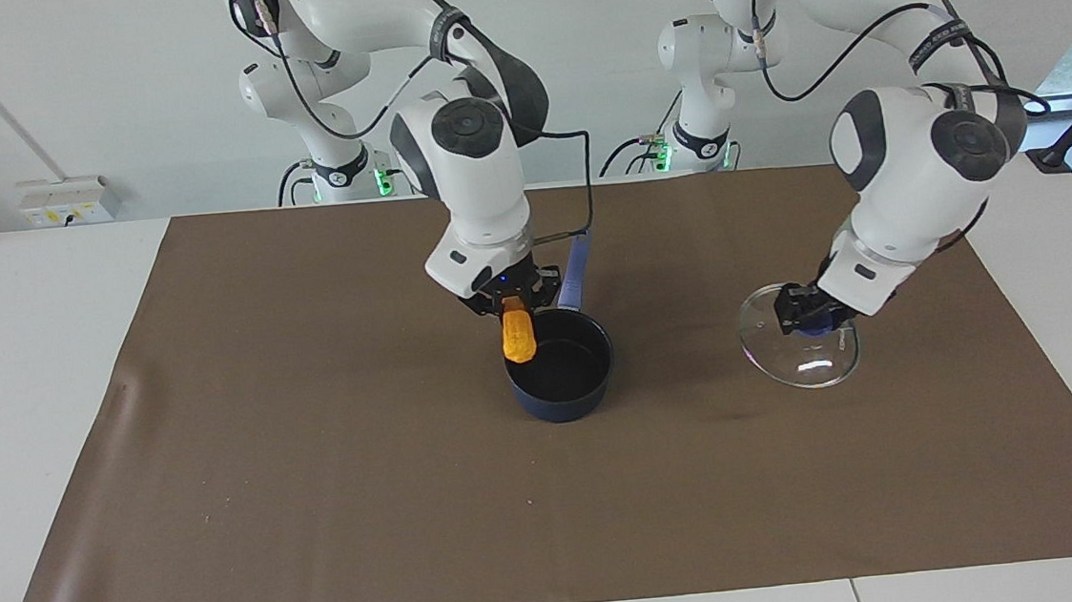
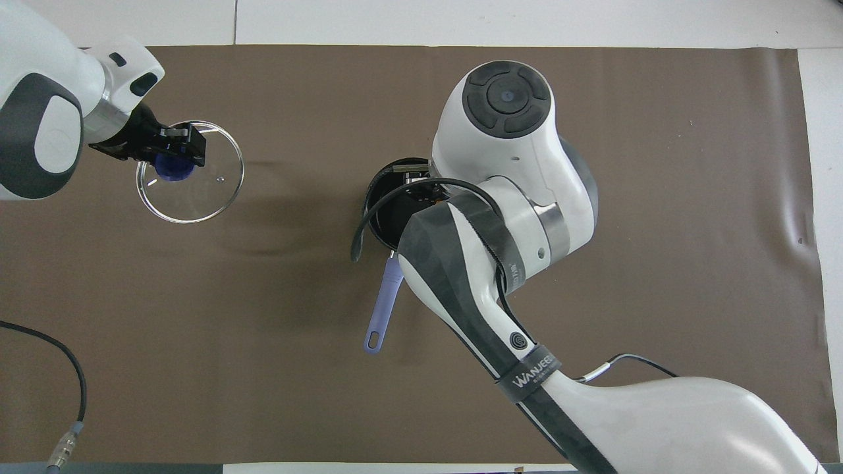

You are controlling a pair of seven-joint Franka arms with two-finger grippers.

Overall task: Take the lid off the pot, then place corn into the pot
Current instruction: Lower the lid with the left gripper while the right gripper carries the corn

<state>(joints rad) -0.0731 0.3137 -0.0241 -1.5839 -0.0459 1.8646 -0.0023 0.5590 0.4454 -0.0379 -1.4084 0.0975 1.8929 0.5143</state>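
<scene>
The dark blue pot (image 1: 561, 371) stands open near the middle of the brown mat, its long handle (image 2: 384, 304) pointing toward the robots. My right gripper (image 1: 514, 305) is shut on the yellow-orange corn (image 1: 518, 337), which hangs upright over the pot's rim. In the overhead view the right arm hides the corn and most of the pot (image 2: 385, 210). My left gripper (image 1: 800, 314) is shut on the blue knob (image 2: 171, 168) of the clear glass lid (image 1: 803, 356), held tilted above the mat toward the left arm's end of the table. The lid (image 2: 204, 187) shows in the overhead view too.
The brown mat (image 1: 323, 509) covers most of the white table. A wall socket box (image 1: 64, 199) sits at the table's edge near the right arm's end.
</scene>
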